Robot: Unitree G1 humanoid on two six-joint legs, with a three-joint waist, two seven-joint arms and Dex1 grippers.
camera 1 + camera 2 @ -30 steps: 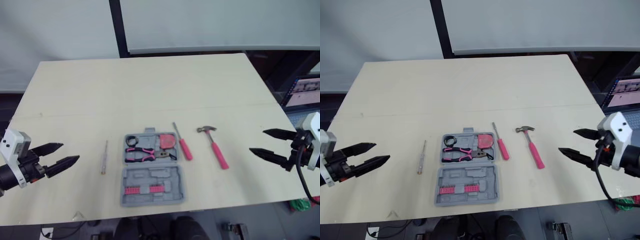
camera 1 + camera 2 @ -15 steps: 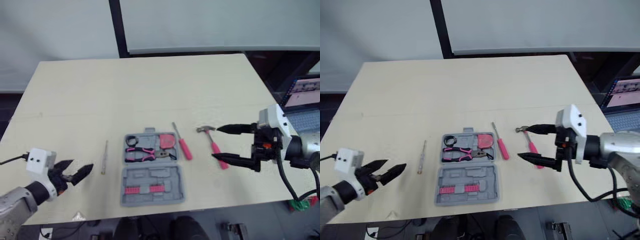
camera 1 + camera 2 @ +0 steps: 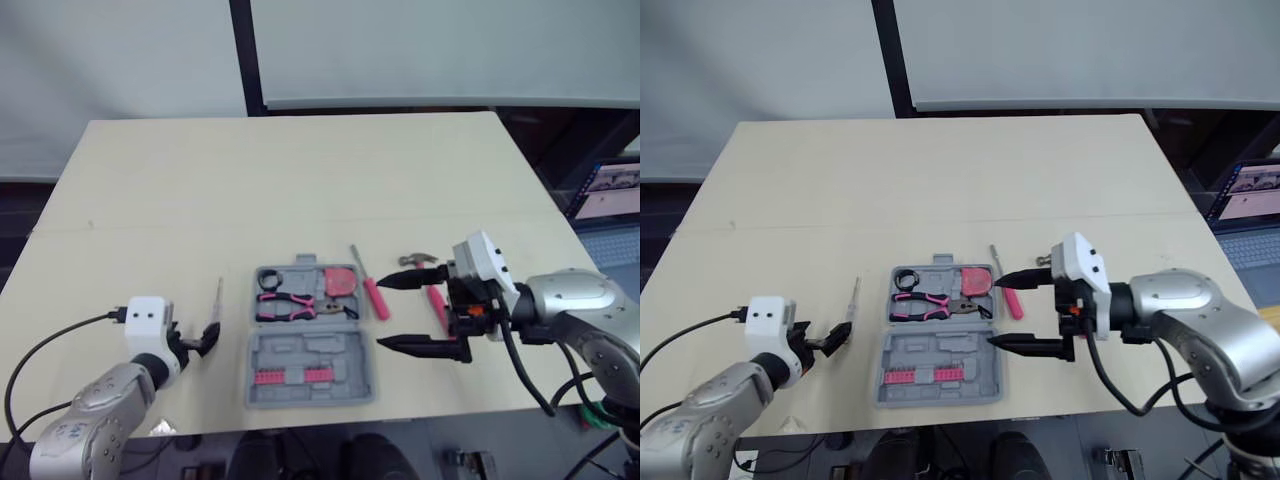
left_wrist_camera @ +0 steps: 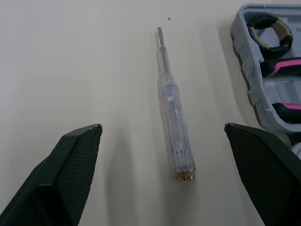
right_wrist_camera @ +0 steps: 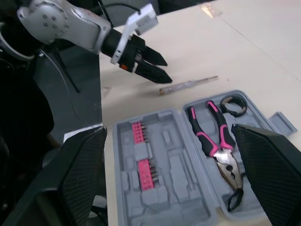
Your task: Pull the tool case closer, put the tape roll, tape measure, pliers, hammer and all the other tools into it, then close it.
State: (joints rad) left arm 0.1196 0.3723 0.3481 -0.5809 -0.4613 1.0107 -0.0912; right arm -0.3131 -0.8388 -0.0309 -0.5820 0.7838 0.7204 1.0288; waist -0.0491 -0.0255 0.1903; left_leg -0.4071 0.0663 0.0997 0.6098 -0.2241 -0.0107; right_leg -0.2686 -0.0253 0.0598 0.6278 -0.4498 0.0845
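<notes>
Left wrist view: the left gripper is hovering low over the table with its jaws spread wide. The clear tester screwdriver is lying untouched between the two fingers, its metal tip pointing away from the wrist.
Right arm: the right gripper is hanging at the right edge of the tool case, jaws wide apart and holding nothing, with its fingers pointing toward the case.
Tool case: the grey tool case is lying open and flat near the table's front edge, between the two arms.
Inside the case: the tape roll, the pliers and the pink tape measure are sitting in the far half, and a row of pink bits is sitting in the near half.
Outside the case: the tester screwdriver is lying just left of it and the pink screwdriver just right of it. The hammer is lying beyond that, its handle partly hidden behind the right gripper.
Step in hand: the robot seems to be gathering the loose tools, with the left arm lining up on the tester screwdriver.
Next move: the left gripper is going to need to descend, close across the thin round barrel without rolling it, then carry it to the case. Whether the right gripper is aiming for the pink screwdriver or the hammer cannot be told.
</notes>
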